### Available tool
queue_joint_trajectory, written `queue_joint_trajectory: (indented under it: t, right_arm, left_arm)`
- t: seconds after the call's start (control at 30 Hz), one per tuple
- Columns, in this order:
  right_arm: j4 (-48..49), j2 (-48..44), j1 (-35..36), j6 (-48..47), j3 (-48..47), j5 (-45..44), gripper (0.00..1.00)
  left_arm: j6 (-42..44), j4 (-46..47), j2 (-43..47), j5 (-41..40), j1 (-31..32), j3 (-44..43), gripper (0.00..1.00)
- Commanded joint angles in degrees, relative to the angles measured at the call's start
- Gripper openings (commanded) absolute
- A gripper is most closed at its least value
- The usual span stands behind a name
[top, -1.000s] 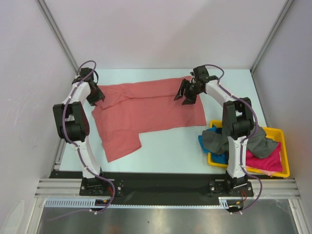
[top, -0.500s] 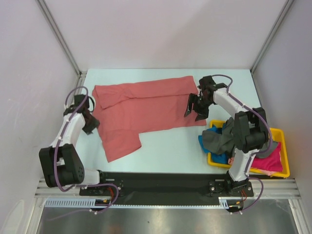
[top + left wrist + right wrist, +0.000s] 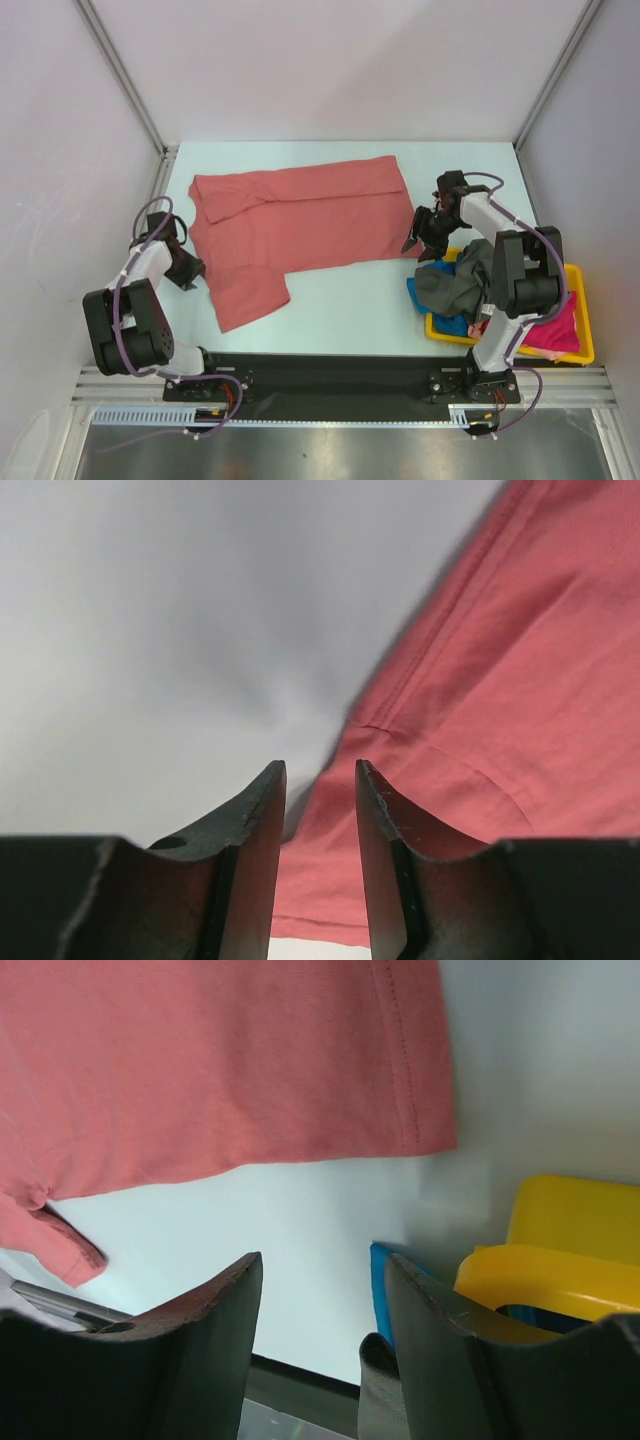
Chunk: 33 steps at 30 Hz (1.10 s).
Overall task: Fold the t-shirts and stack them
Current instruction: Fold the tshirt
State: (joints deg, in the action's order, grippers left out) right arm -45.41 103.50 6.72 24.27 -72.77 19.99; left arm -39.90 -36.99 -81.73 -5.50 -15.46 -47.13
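One salmon-red t-shirt (image 3: 300, 215) lies between left claw (image 3: 192, 276), narrowly parted, and right claw (image 3: 415, 243), parted wider, both empty.

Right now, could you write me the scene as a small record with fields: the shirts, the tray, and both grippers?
Laid out: salmon-red t-shirt, spread mostly flat, far side folded over
Container: yellow tray, under the right arm
In tray: dark grey t-shirt, blue t-shirt, magenta-pink t-shirt, all crumpled; grey and blue spill over the left rim
Left gripper: open, empty, at the salmon shirt's left edge
Right gripper: open, empty, between the salmon shirt's corner and the tray
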Motion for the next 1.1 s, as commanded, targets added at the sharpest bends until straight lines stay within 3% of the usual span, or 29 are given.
queue_joint_trajectory:
  t: [0.0,0.2,0.37,0.67,0.77,0.93,1.07]
  right_arm:
    - [1.02,-3.48,-0.22,-1.42,0.53,0.84,0.58]
    - [2.95,-4.8,-1.01,-1.77,1.23,2.6,0.58]
    - [4.45,-4.54,-1.18,-1.33,2.19,3.83,0.58]
    - [4.89,-4.98,-1.36,-1.69,2.9,4.18,0.58]
    - [4.98,-4.72,-1.36,-1.42,3.25,3.66,0.57]
    - [3.92,-3.57,-1.88,0.94,2.81,-1.17,0.57]
    - [4.63,-2.52,-1.97,2.88,2.81,-4.25,0.49]
  left_arm:
    - [1.41,2.37,-0.36,5.05,-0.27,0.72,0.39]
    - [-2.37,1.58,6.58,8.66,-0.27,8.02,0.44]
    - [-4.04,4.03,7.29,11.55,0.08,11.8,0.47]
    - [-5.19,5.44,10.1,11.3,0.52,16.19,0.43]
    - [-5.54,5.88,7.74,11.82,0.43,15.94,0.38]
    - [-4.66,3.34,6.59,9.63,0.43,14.09,0.19]
    - [-4.22,1.4,8.25,7.44,0.43,14.0,0.06]
